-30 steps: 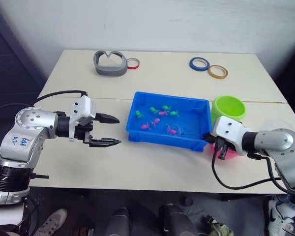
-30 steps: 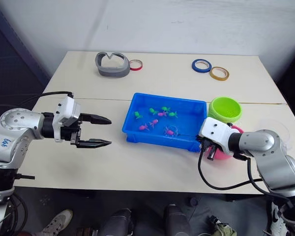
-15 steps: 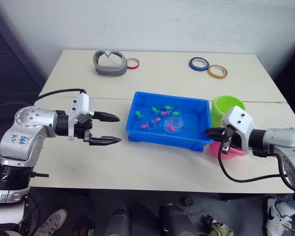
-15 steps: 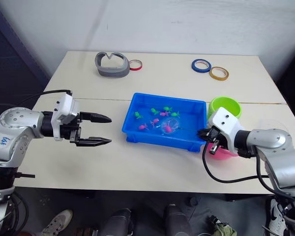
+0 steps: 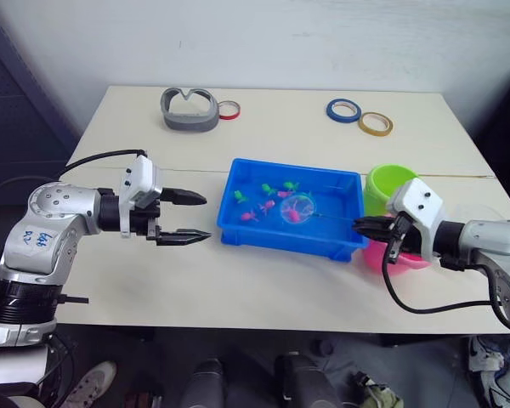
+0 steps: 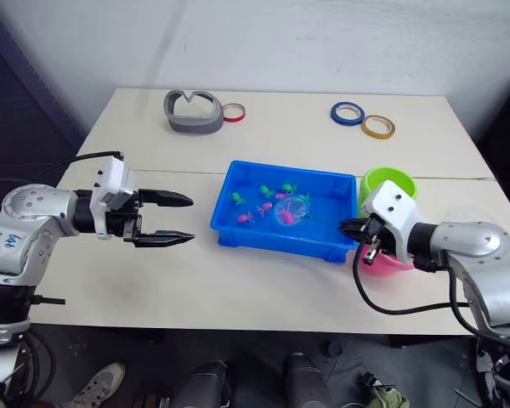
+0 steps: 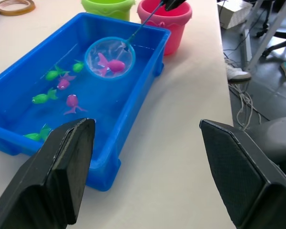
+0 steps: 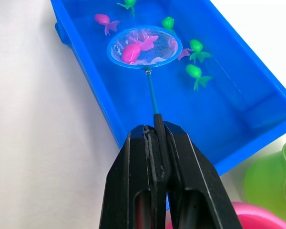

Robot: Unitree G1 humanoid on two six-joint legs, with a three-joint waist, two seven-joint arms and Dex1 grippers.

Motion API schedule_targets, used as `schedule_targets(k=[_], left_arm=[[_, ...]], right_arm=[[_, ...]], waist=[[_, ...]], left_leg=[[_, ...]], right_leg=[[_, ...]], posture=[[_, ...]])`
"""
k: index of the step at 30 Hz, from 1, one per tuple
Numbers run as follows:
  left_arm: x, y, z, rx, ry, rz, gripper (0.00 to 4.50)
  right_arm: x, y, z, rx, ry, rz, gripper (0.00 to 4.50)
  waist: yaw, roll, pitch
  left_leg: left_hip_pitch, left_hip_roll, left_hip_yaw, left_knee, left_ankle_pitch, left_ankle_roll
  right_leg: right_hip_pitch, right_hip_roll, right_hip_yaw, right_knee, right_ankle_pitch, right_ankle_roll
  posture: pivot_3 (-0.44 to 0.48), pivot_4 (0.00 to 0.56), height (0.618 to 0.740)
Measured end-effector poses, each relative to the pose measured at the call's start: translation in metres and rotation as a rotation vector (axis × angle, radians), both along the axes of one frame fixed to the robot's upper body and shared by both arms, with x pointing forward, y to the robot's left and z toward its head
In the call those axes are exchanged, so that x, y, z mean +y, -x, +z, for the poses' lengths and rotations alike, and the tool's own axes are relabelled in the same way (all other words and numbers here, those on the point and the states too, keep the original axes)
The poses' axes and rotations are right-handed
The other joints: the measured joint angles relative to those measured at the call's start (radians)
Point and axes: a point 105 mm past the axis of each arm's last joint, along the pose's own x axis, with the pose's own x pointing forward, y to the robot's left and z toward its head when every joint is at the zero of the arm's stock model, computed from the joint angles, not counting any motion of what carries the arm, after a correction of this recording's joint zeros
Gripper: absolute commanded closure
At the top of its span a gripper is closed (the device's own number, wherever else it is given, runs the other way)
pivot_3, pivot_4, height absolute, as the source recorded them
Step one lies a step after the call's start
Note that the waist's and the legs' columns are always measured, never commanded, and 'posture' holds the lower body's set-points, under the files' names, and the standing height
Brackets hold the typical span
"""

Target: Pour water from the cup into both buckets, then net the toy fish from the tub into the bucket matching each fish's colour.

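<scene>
The blue tub (image 5: 280, 240) holds water and several green and pink toy fish (image 7: 43, 98). The net (image 5: 298, 206) hangs over the tub's middle with one pink fish (image 8: 138, 47) lying in its mesh. My right gripper (image 5: 365, 228) is shut on the net's thin handle just past the tub's right end. Under and behind that gripper stand the pink bucket (image 5: 399, 257) and the green bucket (image 5: 391, 183). My left gripper (image 5: 191, 217) is open and holds nothing, a short way left of the tub. The clear cup (image 5: 484, 212) shows faintly at the table's right edge.
A grey heart-shaped holder (image 5: 189, 110) and a red tape ring (image 5: 229, 110) lie at the back left. A blue tape ring (image 5: 344, 110) and a yellow one (image 5: 376, 124) lie at the back right. Bare table runs along the front edge.
The right gripper has risen and drawn back a little to the right. The net has come up and toward the tub's far side with a pink fish in it. The left gripper has barely moved.
</scene>
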Motion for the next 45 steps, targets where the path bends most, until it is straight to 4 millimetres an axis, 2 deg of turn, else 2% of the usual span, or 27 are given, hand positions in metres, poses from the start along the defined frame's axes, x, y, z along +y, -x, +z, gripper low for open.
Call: schedule_targets(k=[6, 12, 19, 21, 24, 29, 37, 41, 45], left_arm=[[0.006, -0.016, 0.001, -0.040, 0.030, 0.066, 0.66], [-0.002, -0.024, 0.009, -0.068, 0.072, 0.048, 0.66], [-0.016, -0.026, 0.016, -0.057, 0.103, -0.031, 0.66], [-0.025, -0.025, 0.016, -0.048, 0.107, -0.078, 0.66], [-0.027, -0.028, 0.016, -0.035, 0.110, -0.094, 0.66], [-0.035, -0.029, 0.017, -0.028, 0.118, -0.146, 0.66], [-0.040, -0.035, 0.016, -0.024, 0.105, -0.176, 0.66], [-0.043, -0.039, 0.016, -0.024, 0.103, -0.191, 0.66], [-0.046, -0.040, 0.014, -0.024, 0.090, -0.207, 0.66]], right_arm=[[-0.003, 0.002, 0.000, -0.002, -0.014, -0.013, 4.50], [-0.011, 0.004, 0.016, -0.065, -0.042, -0.054, 4.50], [-0.047, 0.016, 0.033, -0.105, -0.045, -0.194, 4.50], [-0.062, 0.026, 0.036, -0.114, -0.043, -0.256, 4.50], [-0.081, 0.038, 0.034, -0.104, -0.028, -0.336, 4.50], [-0.099, 0.057, 0.039, -0.133, 0.002, -0.419, 4.50], [-0.118, 0.085, 0.028, -0.105, 0.051, -0.520, 4.50], [-0.125, 0.097, 0.020, -0.090, 0.151, -0.546, 4.50], [-0.128, 0.100, 0.021, -0.158, 0.246, -0.550, 4.50]], waist=[[0.000, 0.000, 0.000], [0.003, 0.000, 0.000], [0.014, 0.000, 0.000], [0.015, 0.000, 0.000], [0.023, 0.000, 0.000], [0.026, 0.000, 0.000], [0.026, 0.000, 0.000], [0.024, 0.000, 0.000], [0.023, 0.001, 0.000]], left_leg=[[0.000, 0.000, 0.000, 0.000, 0.000, 0.000], [0.000, 0.000, 0.000, 0.001, 0.000, 0.000], [0.000, -0.001, 0.000, 0.001, 0.000, 0.000], [0.000, -0.001, 0.000, 0.001, 0.000, 0.000], [0.000, -0.001, 0.001, 0.001, 0.000, 0.000], [0.000, -0.001, 0.000, 0.002, 0.000, 0.001], [0.001, -0.001, 0.000, 0.004, 0.000, 0.001], [0.001, -0.001, 0.001, 0.004, 0.000, 0.001], [0.001, -0.002, 0.002, 0.005, 0.001, 0.001]], right_leg=[[0.000, 0.000, 0.000, 0.000, 0.000, 0.000], [0.000, 0.000, 0.000, 0.000, 0.000, 0.000], [0.000, 0.000, 0.000, 0.000, 0.000, 0.001], [0.000, 0.001, 0.000, 0.000, 0.000, 0.001], [0.001, 0.001, 0.000, 0.000, 0.000, 0.001], [0.002, 0.001, 0.000, 0.000, 0.000, 0.001], [0.003, 0.002, 0.000, 0.000, 0.000, 0.001], [0.004, 0.002, 0.000, -0.001, 0.000, 0.001], [0.004, 0.002, 0.000, -0.001, 0.000, 0.001]], posture=[[0.000, 0.150, 0.740], [0.000, 0.150, 0.740], [0.000, 0.150, 0.740], [0.000, 0.150, 0.740], [0.000, 0.150, 0.740], [0.000, 0.150, 0.740], [0.000, 0.150, 0.740], [0.000, 0.150, 0.740], [0.000, 0.150, 0.740]])
